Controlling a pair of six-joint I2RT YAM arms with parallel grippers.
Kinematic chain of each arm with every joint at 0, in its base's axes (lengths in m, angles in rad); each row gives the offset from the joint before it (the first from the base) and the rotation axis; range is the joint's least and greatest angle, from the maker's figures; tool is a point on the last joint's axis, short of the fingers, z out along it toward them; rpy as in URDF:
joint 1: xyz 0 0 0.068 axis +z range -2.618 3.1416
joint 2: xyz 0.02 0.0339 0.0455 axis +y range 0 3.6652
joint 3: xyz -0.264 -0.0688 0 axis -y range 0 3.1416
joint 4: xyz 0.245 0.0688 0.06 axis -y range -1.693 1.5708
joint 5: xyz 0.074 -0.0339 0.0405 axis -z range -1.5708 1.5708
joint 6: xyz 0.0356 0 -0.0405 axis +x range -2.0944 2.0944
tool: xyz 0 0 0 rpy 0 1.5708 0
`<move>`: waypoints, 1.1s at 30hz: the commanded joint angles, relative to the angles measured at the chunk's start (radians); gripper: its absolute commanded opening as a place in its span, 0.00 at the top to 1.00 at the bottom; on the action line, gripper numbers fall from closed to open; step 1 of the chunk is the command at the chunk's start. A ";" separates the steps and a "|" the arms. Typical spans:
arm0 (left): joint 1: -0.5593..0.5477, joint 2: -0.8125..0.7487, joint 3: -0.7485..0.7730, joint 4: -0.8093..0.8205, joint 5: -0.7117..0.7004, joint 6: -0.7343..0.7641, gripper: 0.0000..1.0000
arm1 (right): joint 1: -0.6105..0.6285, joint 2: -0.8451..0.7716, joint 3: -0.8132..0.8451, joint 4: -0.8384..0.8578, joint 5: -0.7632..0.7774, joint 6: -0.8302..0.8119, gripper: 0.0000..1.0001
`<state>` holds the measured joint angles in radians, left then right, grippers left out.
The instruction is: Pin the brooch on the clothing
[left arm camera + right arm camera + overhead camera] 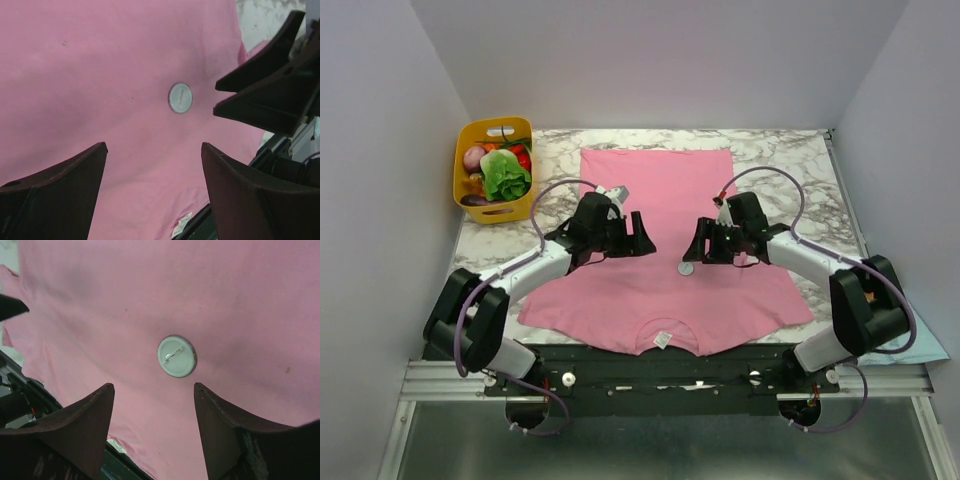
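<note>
Brooch (176,356) lies flat on the shirt (660,190). Left tool (153,145) and right tool (153,385) stand open, empty. We centre the right tool over it before closing.

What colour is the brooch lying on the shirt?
The brooch is pale grey-white with a darker rim; best seen in the right wrist view.

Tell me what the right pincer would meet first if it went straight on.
The right pincer would probably meet the brooch, lying on the pink shirt just ahead; depth is unclear, so it may touch fabric first.
</note>
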<state>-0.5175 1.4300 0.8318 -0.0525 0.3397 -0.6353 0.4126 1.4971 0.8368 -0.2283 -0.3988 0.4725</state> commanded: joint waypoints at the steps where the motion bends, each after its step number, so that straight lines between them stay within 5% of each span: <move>1: -0.036 0.056 0.020 0.111 0.051 -0.053 0.16 | -0.009 0.090 0.010 0.047 -0.054 0.008 0.29; 19: -0.070 0.124 0.004 0.145 0.041 -0.073 0.20 | -0.011 0.223 0.056 0.034 -0.117 0.025 0.38; 24: -0.070 0.130 0.006 0.125 0.027 -0.061 0.20 | -0.009 0.186 0.045 0.015 -0.092 0.023 0.48; 26: -0.070 0.130 0.007 0.120 0.021 -0.060 0.20 | -0.009 0.187 0.051 -0.011 -0.068 0.023 0.62; 33: -0.070 0.121 0.001 0.100 0.004 -0.049 0.20 | -0.009 0.180 0.056 -0.025 -0.086 0.012 0.66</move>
<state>-0.5846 1.5524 0.8318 0.0650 0.3698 -0.7033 0.4053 1.7035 0.8917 -0.2298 -0.4805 0.4965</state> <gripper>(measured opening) 0.798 0.342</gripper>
